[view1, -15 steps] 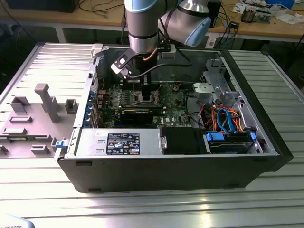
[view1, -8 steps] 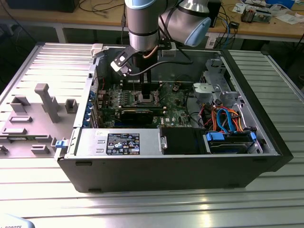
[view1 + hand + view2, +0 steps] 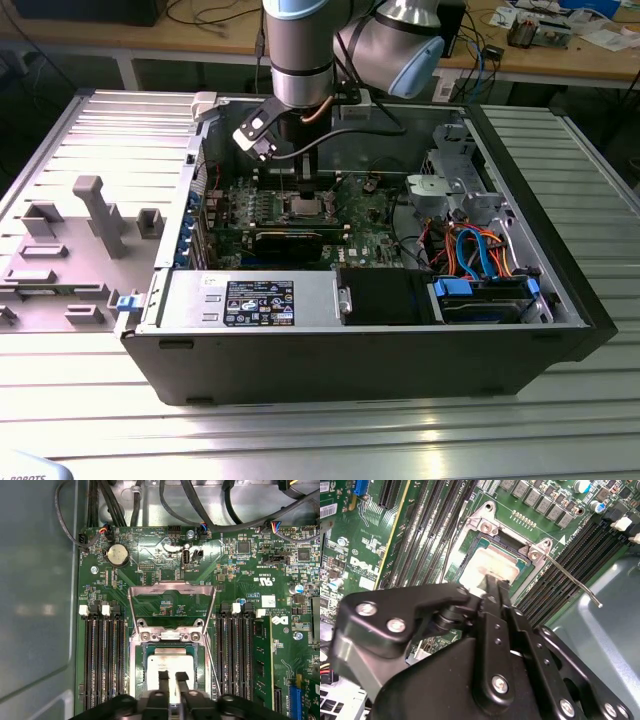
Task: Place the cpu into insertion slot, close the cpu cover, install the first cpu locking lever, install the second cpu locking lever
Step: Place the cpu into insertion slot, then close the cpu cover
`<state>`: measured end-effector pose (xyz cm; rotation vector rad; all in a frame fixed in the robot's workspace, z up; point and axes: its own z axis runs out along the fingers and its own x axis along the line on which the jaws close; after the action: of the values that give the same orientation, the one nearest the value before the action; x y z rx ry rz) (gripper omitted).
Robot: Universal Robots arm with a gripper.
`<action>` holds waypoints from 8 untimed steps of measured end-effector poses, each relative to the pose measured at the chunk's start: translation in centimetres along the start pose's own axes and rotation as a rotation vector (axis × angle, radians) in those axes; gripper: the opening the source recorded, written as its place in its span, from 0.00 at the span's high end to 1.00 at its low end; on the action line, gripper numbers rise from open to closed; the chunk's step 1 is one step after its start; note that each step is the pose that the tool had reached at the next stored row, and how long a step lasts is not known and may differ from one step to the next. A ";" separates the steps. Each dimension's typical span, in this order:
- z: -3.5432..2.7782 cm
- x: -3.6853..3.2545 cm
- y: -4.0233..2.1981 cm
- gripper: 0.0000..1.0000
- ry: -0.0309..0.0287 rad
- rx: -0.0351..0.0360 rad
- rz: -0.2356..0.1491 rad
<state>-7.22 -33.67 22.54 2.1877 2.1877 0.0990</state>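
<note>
The small, flat, silver-grey metal-topped cpu (image 3: 155, 664) lies seated in the dark-framed square insertion slot (image 3: 506, 541) on the green motherboard (image 3: 150, 550). The black gripper (image 3: 172, 677) hangs directly above the slot, its fingertips (image 3: 163, 676) drawn nearly together and pinching nothing. The thin, windowed metal cpu cover (image 3: 172, 586) stands open past the slot's hinge edge, away from the gripper.

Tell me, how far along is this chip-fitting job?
Looks done: the cpu lies in the insertion slot. In hand: the gripper hangs right over it; whether it touches is unclear. Left: the cpu cover stands open, and a locking lever sticks out unlatched, so closing the cover and both levers are not yet done.
</note>
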 end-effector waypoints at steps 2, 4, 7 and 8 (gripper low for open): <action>0.00 0.00 0.00 0.89 0.0000 0.0001 0.000; 0.00 0.00 0.00 0.89 0.0000 0.0002 0.000; 0.00 0.00 0.00 0.89 0.0000 0.0004 0.000; -0.01 0.00 0.00 0.89 -0.0001 0.0007 0.000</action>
<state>-7.22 -33.67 22.54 2.1880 2.1880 0.0982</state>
